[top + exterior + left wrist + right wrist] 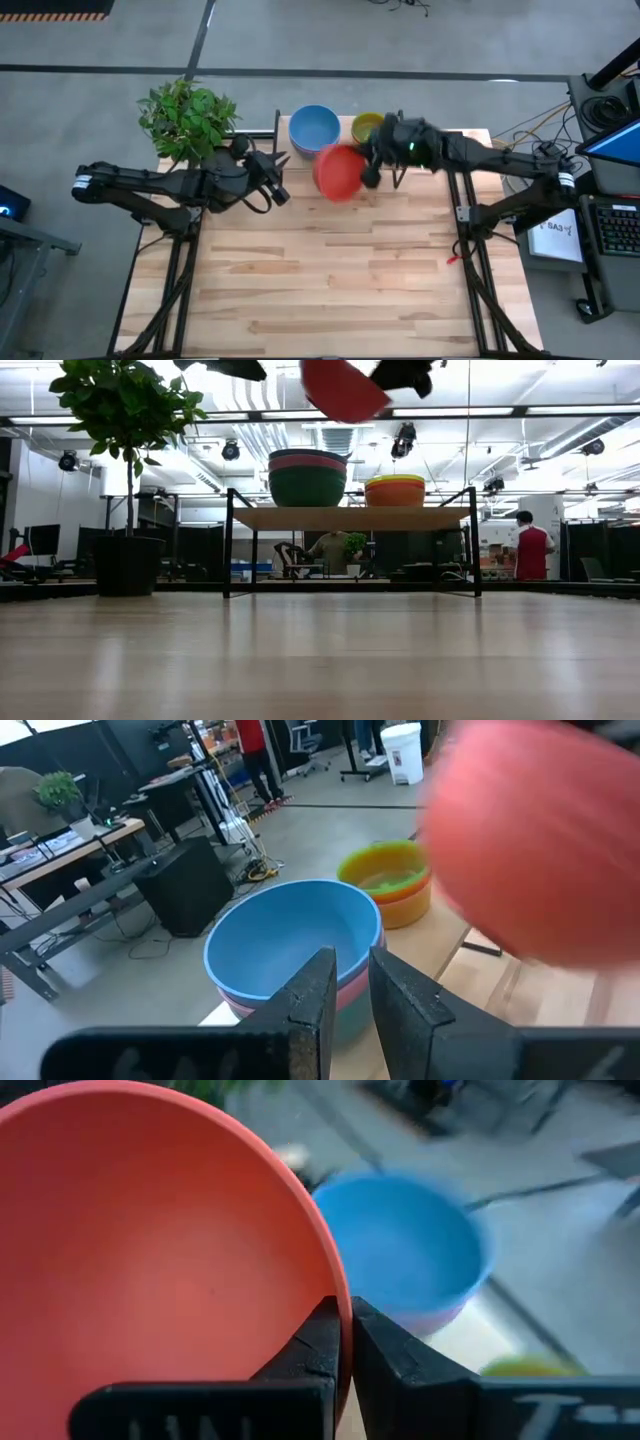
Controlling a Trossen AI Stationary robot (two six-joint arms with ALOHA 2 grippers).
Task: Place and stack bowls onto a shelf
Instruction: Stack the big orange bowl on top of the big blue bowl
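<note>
A red bowl (340, 172) hangs in the air just in front of the shelf (350, 518), with my right gripper (370, 170) shut on it. On the shelf's wooden top stand two stacks: a blue bowl (314, 128) on top of pink and teal ones (307, 485), and a lime green bowl (367, 125) on top of yellow and orange ones (394, 491). My left gripper (282, 192) hovers left of the red bowl. It points toward the blue bowl, and its fingers (322, 995) stand a narrow gap apart with nothing between them. My right gripper pinches the red bowl's rim (338, 1295), one finger inside the bowl and one outside. The fingers come from the table's right side, slanting a little downward. The bowl is lifted clear of table and shelf and tilted, its hollow (160, 1260) turned toward the wrist.
A potted plant (187, 118) stands at the table's far left corner beside the shelf. The wooden tabletop (330, 280) stretches bare toward the near edge. A person (531, 550) walks in the room far behind the table.
</note>
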